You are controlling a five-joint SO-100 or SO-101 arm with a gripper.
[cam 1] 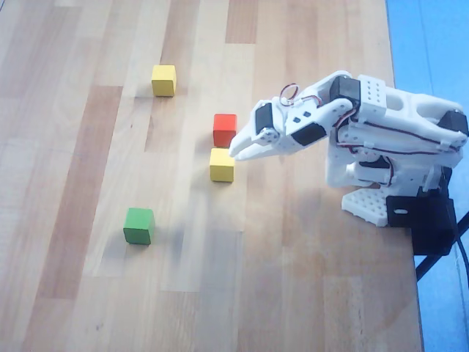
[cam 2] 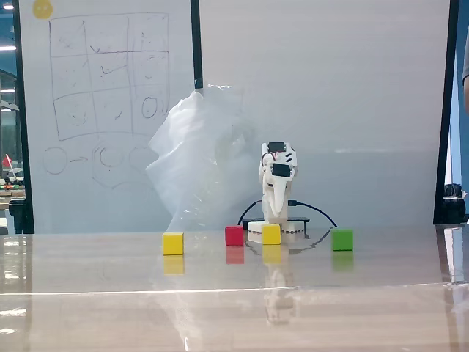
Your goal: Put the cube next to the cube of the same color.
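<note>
Behind the pale wooden worktop (cam 1: 110,293) we see a whiteboard (cam 2: 102,110) with a drawn grid and circles; we can read no words. One small yellow wooden cube (cam 1: 222,165) sits squarely, close to the red cube (cam 1: 224,130), with no long axis. Another yellow cube (cam 1: 163,80) lies well apart. The white jaws (cam 1: 242,149) hover near the first, holding nothing; we cannot tell their opening.

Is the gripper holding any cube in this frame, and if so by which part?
Nothing is held. The gripper hangs just beside the near yellow cube, and all four cubes rest on the table.
</note>
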